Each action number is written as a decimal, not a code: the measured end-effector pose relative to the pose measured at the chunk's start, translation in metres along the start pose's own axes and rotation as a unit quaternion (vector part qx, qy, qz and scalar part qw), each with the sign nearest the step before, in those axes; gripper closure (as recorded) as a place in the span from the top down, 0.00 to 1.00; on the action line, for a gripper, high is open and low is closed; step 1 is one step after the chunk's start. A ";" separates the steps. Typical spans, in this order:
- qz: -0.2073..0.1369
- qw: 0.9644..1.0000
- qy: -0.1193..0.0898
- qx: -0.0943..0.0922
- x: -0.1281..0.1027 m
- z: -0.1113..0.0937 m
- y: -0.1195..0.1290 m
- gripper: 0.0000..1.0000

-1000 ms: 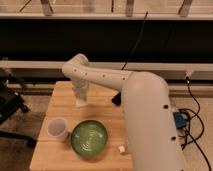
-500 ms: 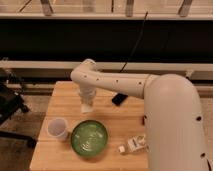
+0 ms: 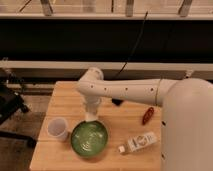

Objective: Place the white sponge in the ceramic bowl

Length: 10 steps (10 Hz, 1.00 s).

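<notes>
The green ceramic bowl (image 3: 89, 139) sits on the wooden table (image 3: 67, 97), near its front edge. My gripper (image 3: 91, 115) hangs straight down from the white arm, just over the bowl's far rim. A small pale block, the white sponge (image 3: 90, 118), shows at the gripper's tip, held above the rim. No other sponge lies on the table.
A whitish cup (image 3: 57, 128) stands left of the bowl. A white plastic bottle (image 3: 138, 142) lies to the bowl's right. A reddish-brown object (image 3: 147, 115) lies at the right, and a black object (image 3: 117, 101) behind the arm. A dark chair (image 3: 9, 105) stands left of the table.
The gripper has moved from the table's back left toward the front, and now sits over the bowl's far rim. The arm has swung aside and uncovered the bottle.
</notes>
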 end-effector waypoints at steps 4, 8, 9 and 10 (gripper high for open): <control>-0.015 1.000 0.007 0.001 -0.028 -0.002 0.009 0.00; -0.022 1.000 -0.007 -0.007 -0.053 0.001 0.023 0.00; -0.023 1.000 -0.013 -0.009 -0.063 0.001 0.030 0.00; -0.026 0.999 -0.017 -0.010 -0.071 0.000 0.034 0.00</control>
